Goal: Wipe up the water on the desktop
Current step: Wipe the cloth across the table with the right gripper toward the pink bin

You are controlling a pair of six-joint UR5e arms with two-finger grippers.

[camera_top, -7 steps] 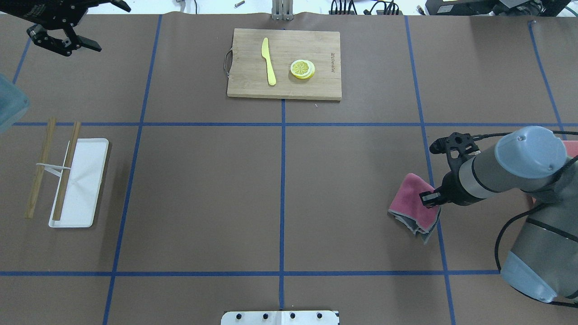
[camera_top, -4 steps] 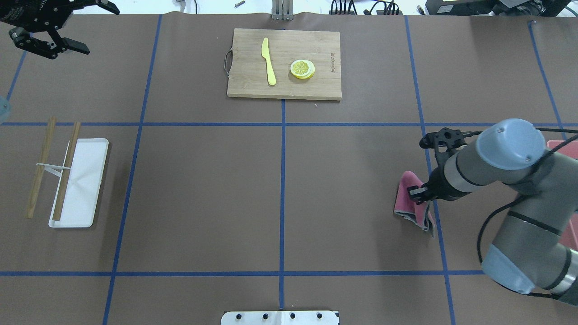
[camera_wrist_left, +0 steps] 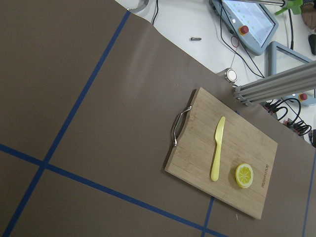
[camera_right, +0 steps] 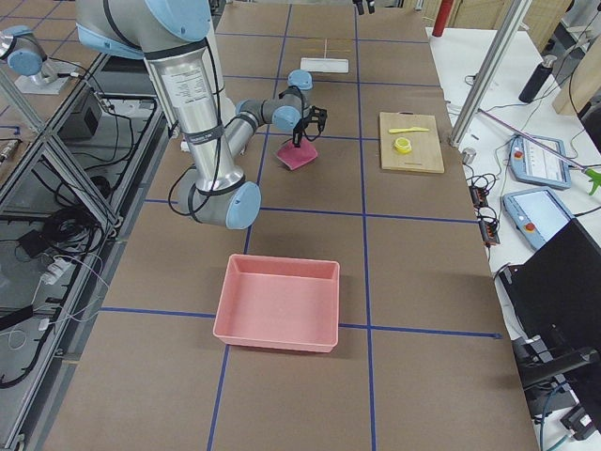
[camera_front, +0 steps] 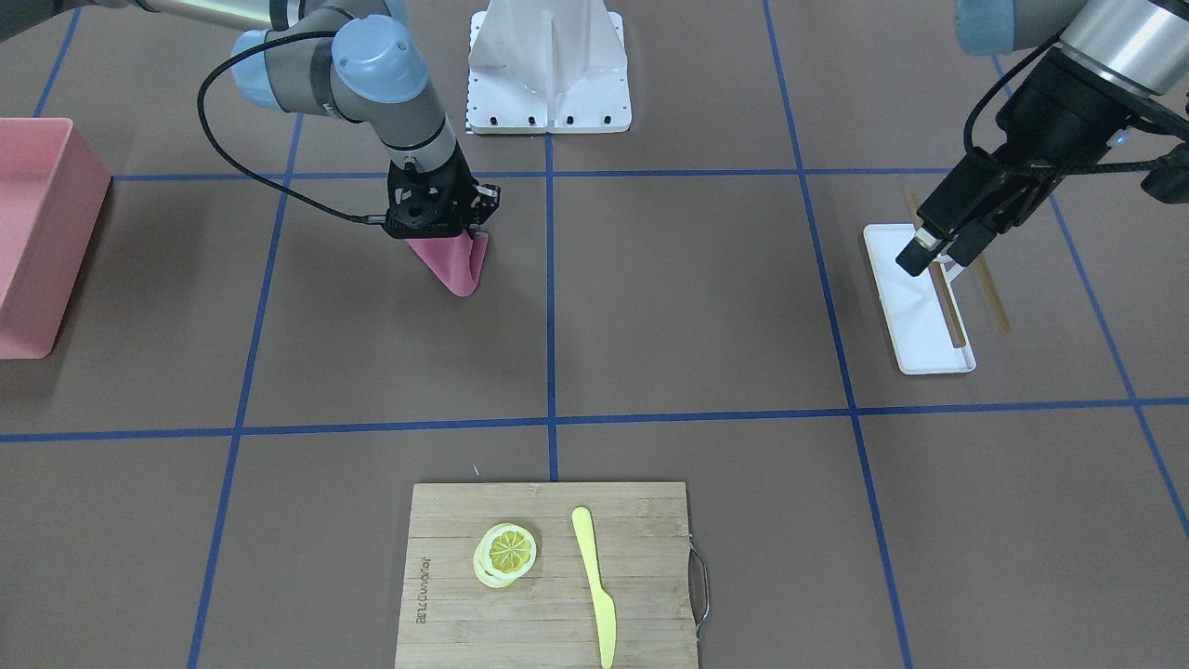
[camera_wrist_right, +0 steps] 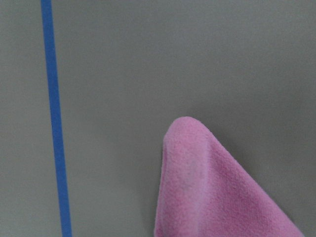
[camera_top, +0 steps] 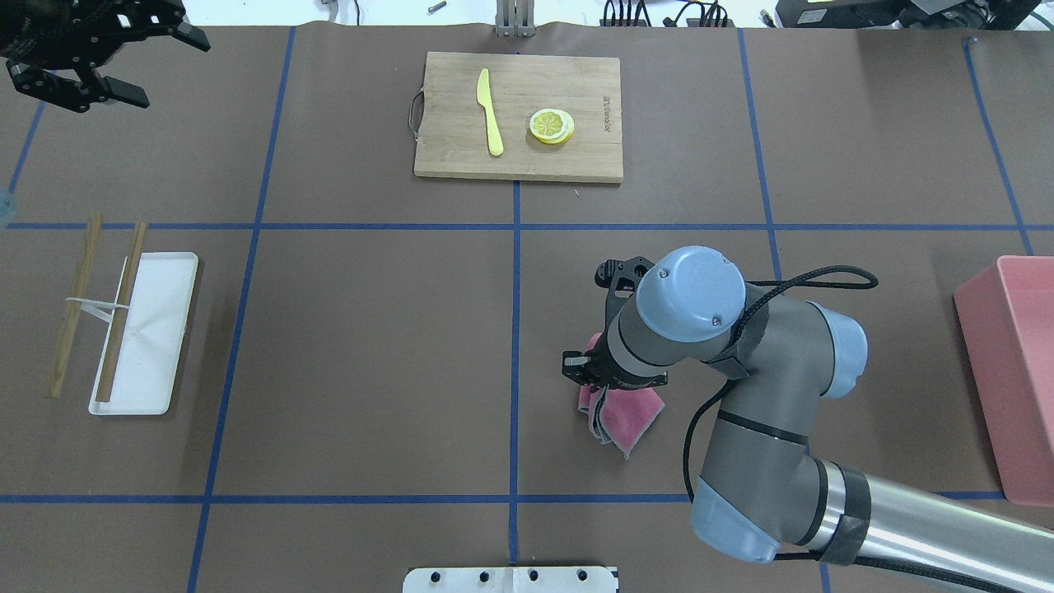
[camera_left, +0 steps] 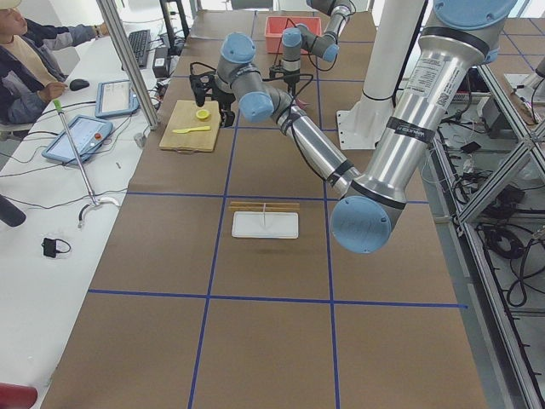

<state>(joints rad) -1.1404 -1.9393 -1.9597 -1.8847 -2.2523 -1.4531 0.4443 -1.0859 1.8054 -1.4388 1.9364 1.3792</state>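
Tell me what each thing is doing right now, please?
Right pincer: shut on the pink cloth.
Pink cloth: folded, hanging from that pincer.
Left pincer: open, empty.
Pink bin: empty.
Lemon: sliced, stacked on the cutting board.
Yellow knife: lying flat beside it.

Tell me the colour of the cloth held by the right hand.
The cloth is pink; the right wrist-mounted view shows it best.
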